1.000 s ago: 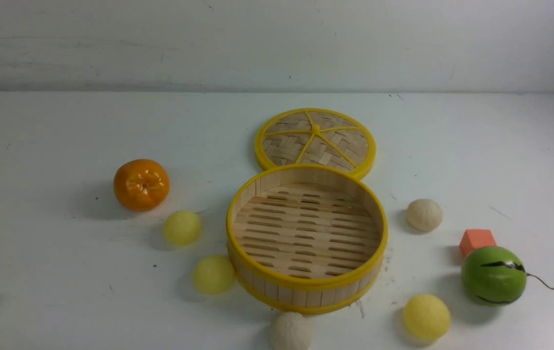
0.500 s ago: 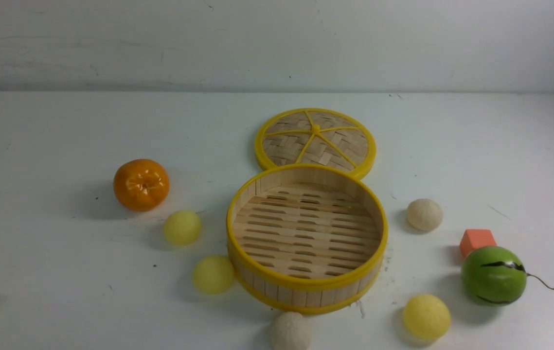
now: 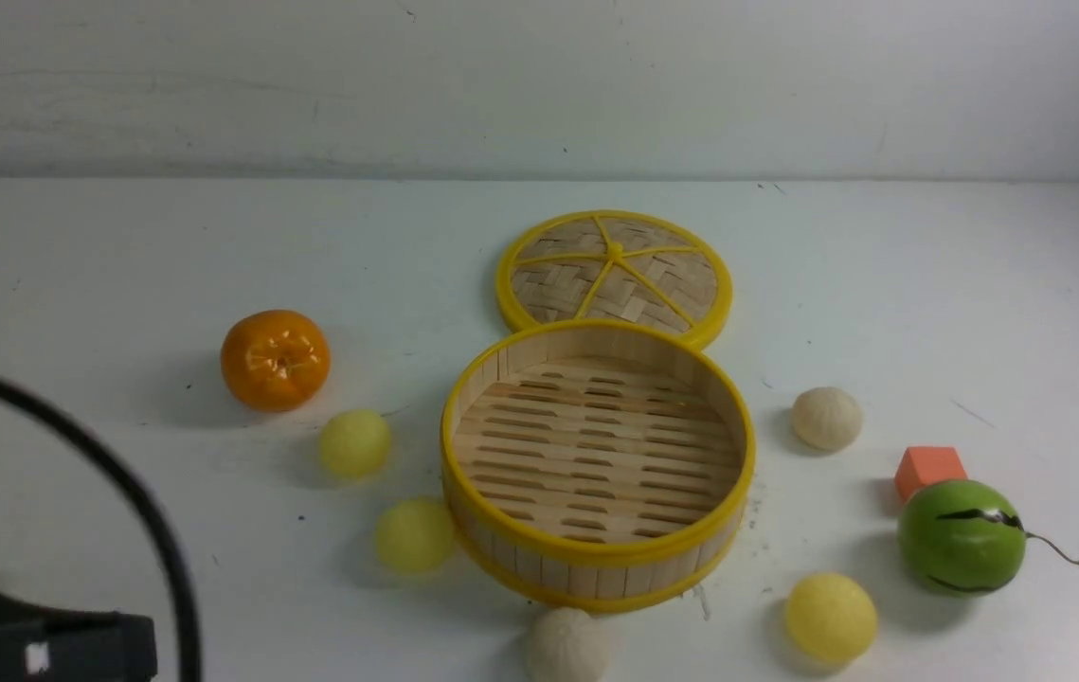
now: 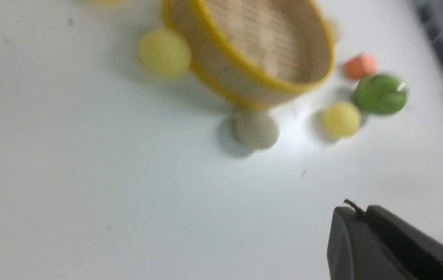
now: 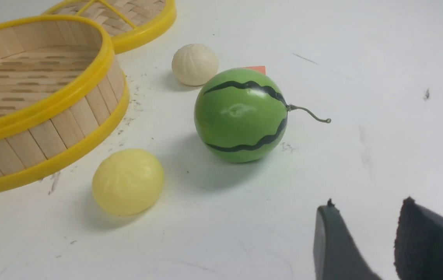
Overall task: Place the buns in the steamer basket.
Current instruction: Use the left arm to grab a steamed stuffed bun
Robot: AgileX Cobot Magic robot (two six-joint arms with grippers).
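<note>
Buns (image 3: 566,646), soft and round, sit around the slatted bamboo steamer basket (image 3: 599,559)

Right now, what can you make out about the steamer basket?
The steamer basket is a round tub with upright bamboo-look slats, yellow rims at top and bottom, and a slotted wooden floor. It sits upright and open, with no buns inside. Its far side meets the woven lid, which lies flat behind it. No fingers touch it.
</note>
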